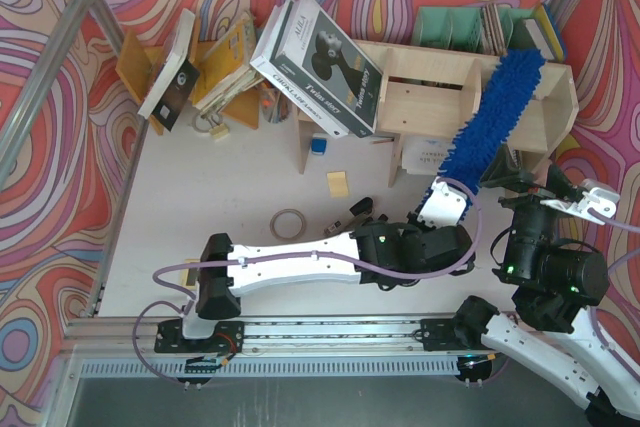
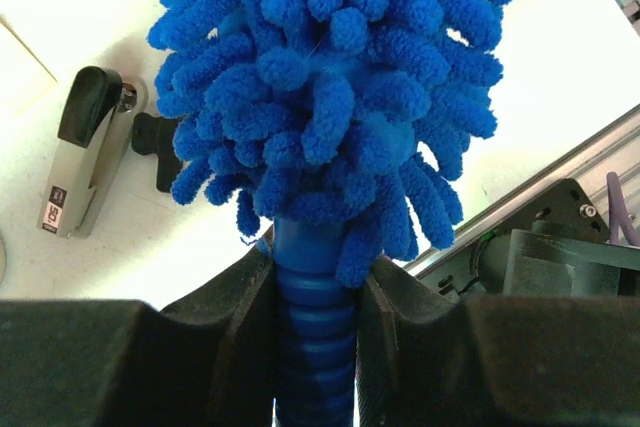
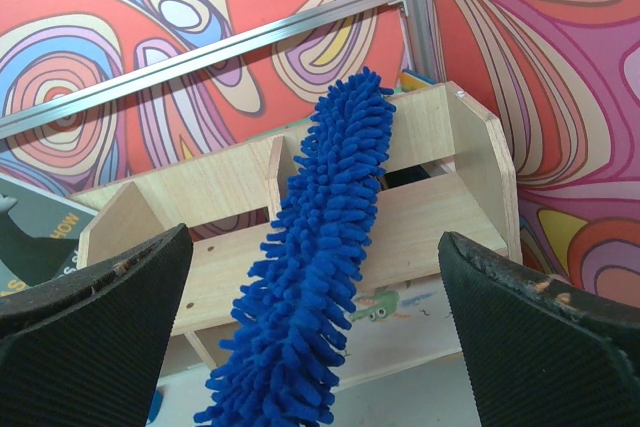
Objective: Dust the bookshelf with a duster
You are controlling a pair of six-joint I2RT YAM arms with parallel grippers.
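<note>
My left gripper [image 1: 438, 209] is shut on the ribbed blue handle [image 2: 315, 332] of the duster [image 1: 497, 117]. The fluffy blue head slants up and right across the front of the pale plywood bookshelf [image 1: 425, 82], its tip near the top right compartment. In the right wrist view the duster [image 3: 318, 257] lies over the bookshelf [image 3: 440, 217] and its upright divider. My right gripper [image 1: 590, 202] stands open at the right, short of the shelf, with nothing between its fingers [image 3: 540, 332].
A black-and-white box [image 1: 320, 52] leans on the shelf's left end. An orange-brown rack of tilted books [image 1: 215, 67] stands at the back left. A tape roll [image 1: 289, 223], a yellow note [image 1: 338, 183] and a stapler [image 2: 85, 152] lie on the white table.
</note>
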